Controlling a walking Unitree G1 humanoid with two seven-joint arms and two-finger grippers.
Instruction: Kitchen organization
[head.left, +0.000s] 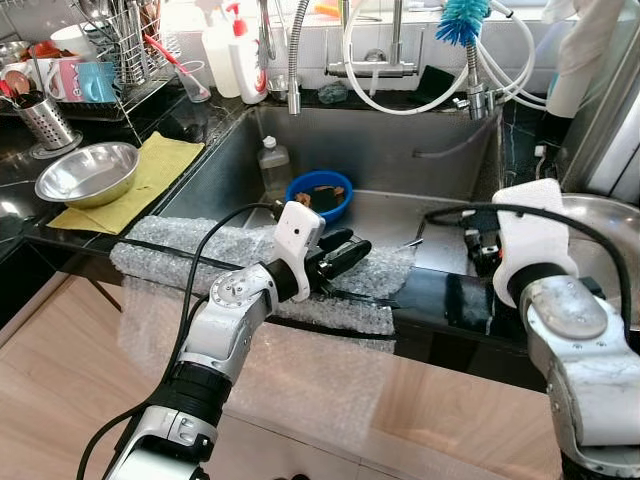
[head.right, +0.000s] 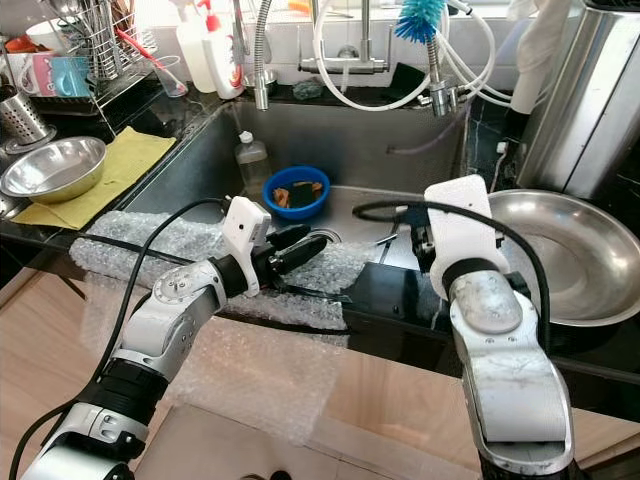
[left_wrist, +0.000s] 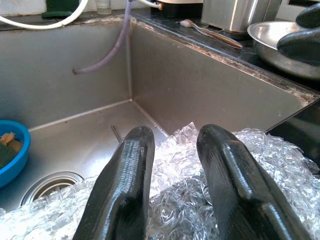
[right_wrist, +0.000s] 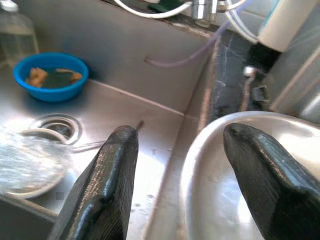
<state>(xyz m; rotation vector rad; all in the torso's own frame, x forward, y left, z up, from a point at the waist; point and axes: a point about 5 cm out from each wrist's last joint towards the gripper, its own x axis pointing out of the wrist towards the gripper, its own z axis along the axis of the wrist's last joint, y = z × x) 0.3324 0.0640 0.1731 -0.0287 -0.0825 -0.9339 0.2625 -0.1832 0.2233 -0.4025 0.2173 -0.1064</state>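
Observation:
A sheet of bubble wrap (head.left: 190, 252) lies draped over the sink's front rim (head.left: 440, 295) and hangs down the cabinet. My left gripper (head.left: 345, 255) hovers just above the wrap's right end, over the sink's near edge, fingers (left_wrist: 125, 180) a little apart, open, with crumpled wrap (left_wrist: 172, 200) under them. My right gripper (right_wrist: 180, 135) stands wide open above the sink's right edge, one finger over the basin, the other over a large steel bowl (head.right: 570, 250). A blue bowl (head.left: 318, 192) with scraps sits in the sink beside a clear bottle (head.left: 272, 165).
A small steel bowl (head.left: 88, 172) rests on a yellow cloth (head.left: 165, 160) at the left. Behind it stand a dish rack (head.left: 130, 50) with mugs and detergent bottles (head.left: 235, 50). Faucet hoses (head.left: 400, 90) and a blue brush (head.left: 462, 20) hang over the back. A utensil (head.left: 405, 245) lies in the basin.

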